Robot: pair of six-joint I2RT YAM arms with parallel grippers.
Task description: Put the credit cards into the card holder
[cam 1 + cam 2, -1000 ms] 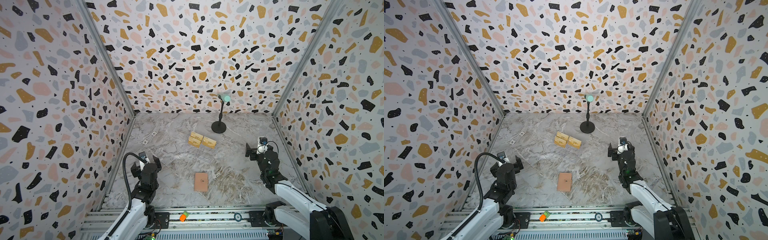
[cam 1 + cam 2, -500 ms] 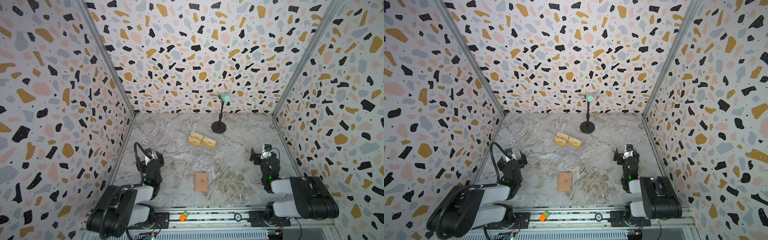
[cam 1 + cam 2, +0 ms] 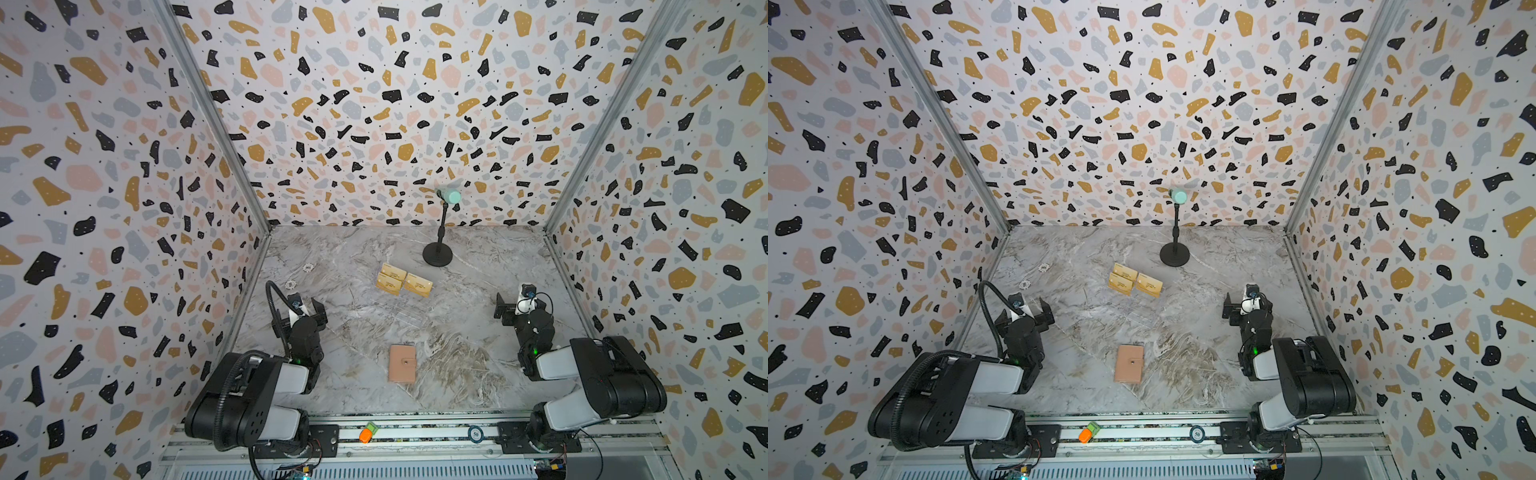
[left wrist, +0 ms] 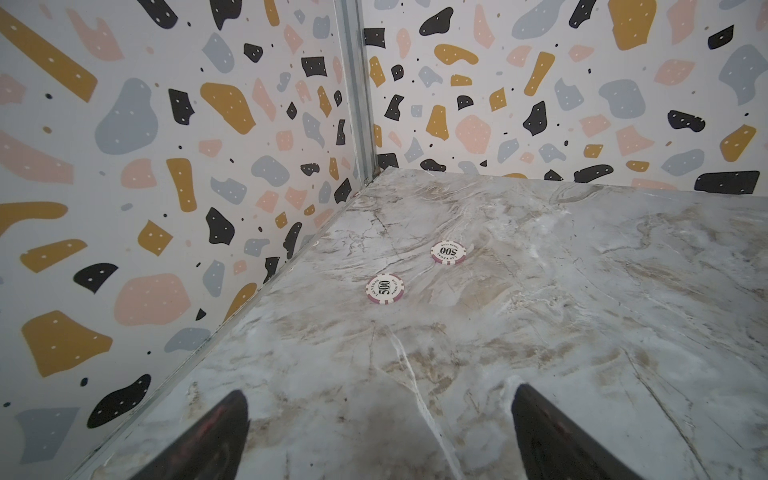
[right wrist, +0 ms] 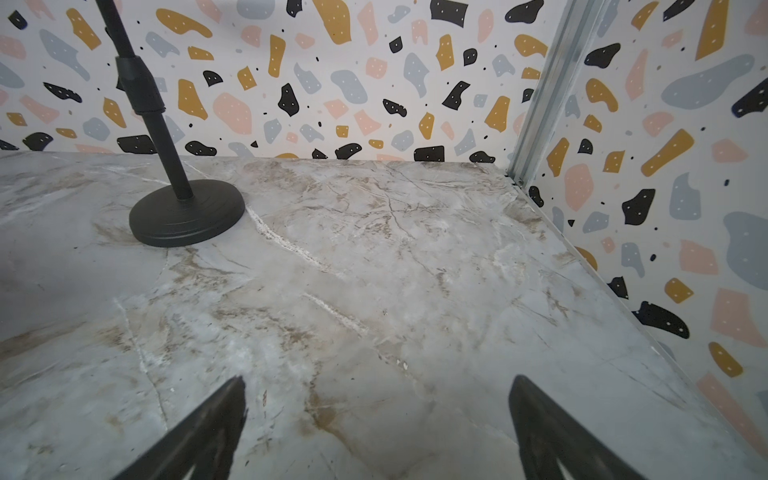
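Two arms fold low at the near rail, left gripper (image 3: 298,314) and right gripper (image 3: 522,308) spread wide, empty. Card holder (image 3: 402,363) lies snapped shut mid-table, gold credit cards (image 3: 404,281) beyond it. Unsnapping the holder first looks wisest.

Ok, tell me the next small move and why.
Probably bring the left gripper over to the card holder to open it. The holder lies shut near the front, the gold cards lie loose beyond it, and both this and the right gripper stand open and empty.
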